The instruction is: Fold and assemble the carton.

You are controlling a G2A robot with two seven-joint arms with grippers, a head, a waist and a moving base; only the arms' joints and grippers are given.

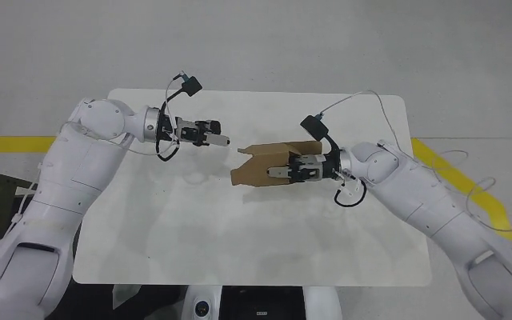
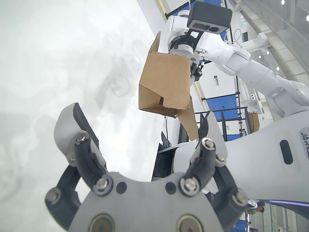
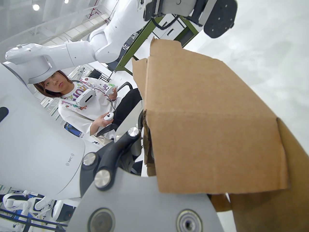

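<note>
Over the white table, the right gripper clamps a brown cardboard carton, seemingly so the spread-open left gripper can fold flaps.

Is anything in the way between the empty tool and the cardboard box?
No, nothing visible. Just bare table lies between the open left tool and the carton, which the right tool holds.

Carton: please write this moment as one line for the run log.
carton: partly folded, flaps loose | right gripper: shut on carton | left gripper: open, empty, apart from carton
</note>
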